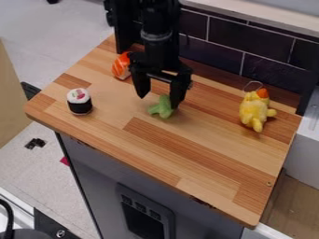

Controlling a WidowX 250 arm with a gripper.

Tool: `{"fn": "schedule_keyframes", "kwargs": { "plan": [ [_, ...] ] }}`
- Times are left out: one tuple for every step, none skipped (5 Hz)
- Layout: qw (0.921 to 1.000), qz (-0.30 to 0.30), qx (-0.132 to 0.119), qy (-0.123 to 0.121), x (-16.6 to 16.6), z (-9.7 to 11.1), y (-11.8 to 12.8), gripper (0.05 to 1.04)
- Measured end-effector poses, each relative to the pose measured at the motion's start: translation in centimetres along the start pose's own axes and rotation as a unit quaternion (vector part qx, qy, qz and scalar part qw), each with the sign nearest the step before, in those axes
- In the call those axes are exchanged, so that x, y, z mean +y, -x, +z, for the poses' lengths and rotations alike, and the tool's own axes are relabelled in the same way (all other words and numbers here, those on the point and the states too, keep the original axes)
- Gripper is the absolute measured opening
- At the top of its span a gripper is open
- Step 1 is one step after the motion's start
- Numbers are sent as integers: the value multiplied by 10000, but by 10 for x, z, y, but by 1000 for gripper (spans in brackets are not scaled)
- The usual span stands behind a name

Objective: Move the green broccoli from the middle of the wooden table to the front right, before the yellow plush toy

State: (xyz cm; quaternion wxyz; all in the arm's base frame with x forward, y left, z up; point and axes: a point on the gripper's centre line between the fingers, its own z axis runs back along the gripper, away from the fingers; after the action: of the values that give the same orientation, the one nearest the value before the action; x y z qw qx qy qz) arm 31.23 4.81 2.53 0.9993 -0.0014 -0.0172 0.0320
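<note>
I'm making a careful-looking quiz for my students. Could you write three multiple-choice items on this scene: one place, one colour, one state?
1. Where is the green toy?
A) On the floor
B) Near the front edge
C) By the tips of the hand

2. What is the main colour of the plush toy at picture right?
A) Yellow
B) Blue
C) Purple

3. How are the hand's fingers?
A) Together
B) Apart

1 C: it lies beside one fingertip.
2 A: its body is yellow.
3 B: a wide gap shows between them.
</note>
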Motion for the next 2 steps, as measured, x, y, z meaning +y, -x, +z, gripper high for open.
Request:
{"fn": "schedule_keyframes", "kwargs": {
  "plan": [
    [10000, -28, -63, -65, 4, -6, 3, 999],
    [10000, 2, -47, -66, 9, -16, 2, 999]
  ]
}}
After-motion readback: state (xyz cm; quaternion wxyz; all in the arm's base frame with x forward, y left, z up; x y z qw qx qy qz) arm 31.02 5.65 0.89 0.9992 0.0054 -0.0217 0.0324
